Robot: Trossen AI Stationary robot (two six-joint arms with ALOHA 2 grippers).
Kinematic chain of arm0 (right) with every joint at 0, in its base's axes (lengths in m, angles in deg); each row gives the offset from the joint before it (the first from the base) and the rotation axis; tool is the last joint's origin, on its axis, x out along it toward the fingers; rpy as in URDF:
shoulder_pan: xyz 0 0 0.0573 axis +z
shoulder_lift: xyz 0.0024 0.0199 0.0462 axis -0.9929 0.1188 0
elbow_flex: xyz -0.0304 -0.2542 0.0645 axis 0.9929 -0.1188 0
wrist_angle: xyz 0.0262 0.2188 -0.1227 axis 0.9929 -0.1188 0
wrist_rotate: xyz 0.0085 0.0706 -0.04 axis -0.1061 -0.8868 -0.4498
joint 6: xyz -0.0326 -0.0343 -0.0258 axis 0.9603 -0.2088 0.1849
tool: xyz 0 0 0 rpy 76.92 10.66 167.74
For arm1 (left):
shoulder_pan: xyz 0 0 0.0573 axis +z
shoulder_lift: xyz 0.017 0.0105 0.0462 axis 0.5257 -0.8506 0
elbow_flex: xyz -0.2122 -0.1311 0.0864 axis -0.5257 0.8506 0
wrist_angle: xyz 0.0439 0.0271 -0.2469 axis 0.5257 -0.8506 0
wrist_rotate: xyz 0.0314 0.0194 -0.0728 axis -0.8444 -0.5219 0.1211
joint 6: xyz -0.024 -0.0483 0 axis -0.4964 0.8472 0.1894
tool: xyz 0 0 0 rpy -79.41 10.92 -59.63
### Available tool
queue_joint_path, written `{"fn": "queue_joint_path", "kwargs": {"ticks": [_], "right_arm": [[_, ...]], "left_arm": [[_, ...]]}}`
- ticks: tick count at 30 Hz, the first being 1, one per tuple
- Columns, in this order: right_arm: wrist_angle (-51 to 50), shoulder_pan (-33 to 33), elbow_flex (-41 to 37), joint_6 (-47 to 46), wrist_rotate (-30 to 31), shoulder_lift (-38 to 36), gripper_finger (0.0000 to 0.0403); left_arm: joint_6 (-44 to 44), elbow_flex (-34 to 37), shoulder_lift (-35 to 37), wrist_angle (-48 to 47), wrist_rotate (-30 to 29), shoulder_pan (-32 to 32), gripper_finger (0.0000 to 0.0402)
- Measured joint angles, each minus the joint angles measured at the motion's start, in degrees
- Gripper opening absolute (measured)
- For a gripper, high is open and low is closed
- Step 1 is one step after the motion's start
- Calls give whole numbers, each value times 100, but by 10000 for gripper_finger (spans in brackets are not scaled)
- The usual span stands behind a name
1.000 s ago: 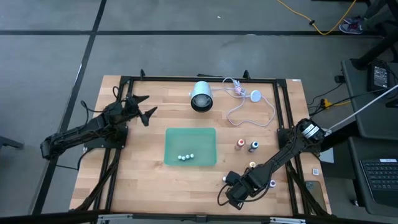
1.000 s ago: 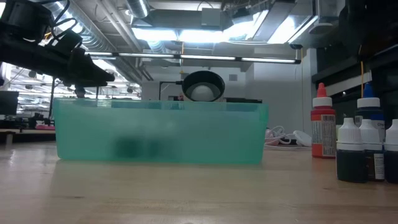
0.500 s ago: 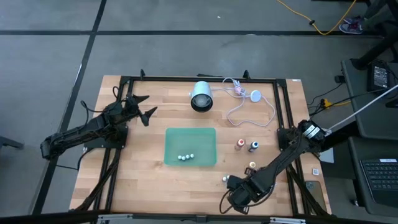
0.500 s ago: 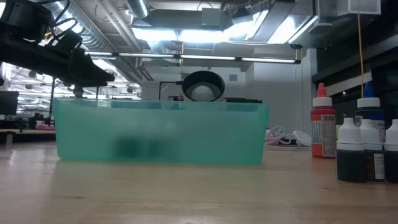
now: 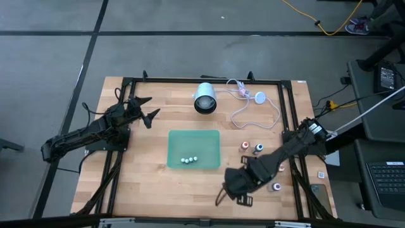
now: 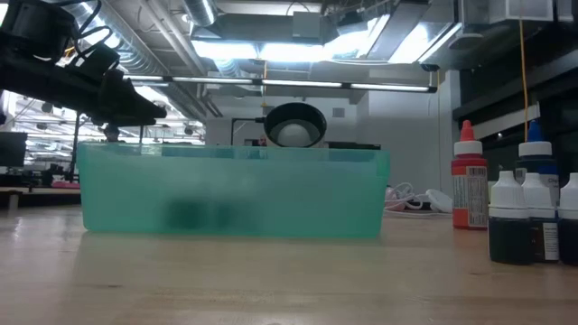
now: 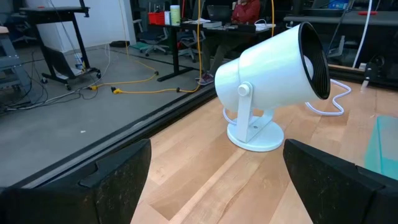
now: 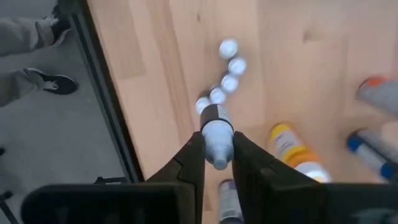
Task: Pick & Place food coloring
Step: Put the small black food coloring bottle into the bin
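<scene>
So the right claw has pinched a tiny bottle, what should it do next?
Probably carry it left to the green translucent plastic bin. The right gripper is shut on a small dark bottle with a pale cap, lifted over the wooden table.

This is a robotics lab or workshop. A butcher-block table [image 5: 145,171] framed by black metal rails stands on a grey concrete floor [image 5: 190,38] marked with dark tape lines. Overhead run exposed ducts and pipes [image 6: 163,54] with strip lights [image 6: 298,50]. Beyond the table stand desks on wheeled legs [image 7: 59,37], office chairs, a yellow cable [image 7: 134,84] trailing on the floor and a seated person [image 7: 247,9]. A laptop keyboard [image 5: 386,180] sits on a side bench.
</scene>
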Motion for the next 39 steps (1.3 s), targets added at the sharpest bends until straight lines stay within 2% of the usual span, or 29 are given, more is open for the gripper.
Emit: {"fn": "queue_joint_path", "kwargs": {"ticks": [13,23,33,39], "right_arm": [[-43,-1283,496,1122,291,92,66],[398,-1906,1296,1832,293,799,68],[359,-2189,2401,2289,94,1908,69],[342,-2235,2506,2448,-57,2336,67]], "left_arm": [[0,0,-2,0,0,2,361],[0,1,-1,0,0,0,361],[0,0,-2,0,0,1,361],[0,2,-2,0,0,0,361]]}}
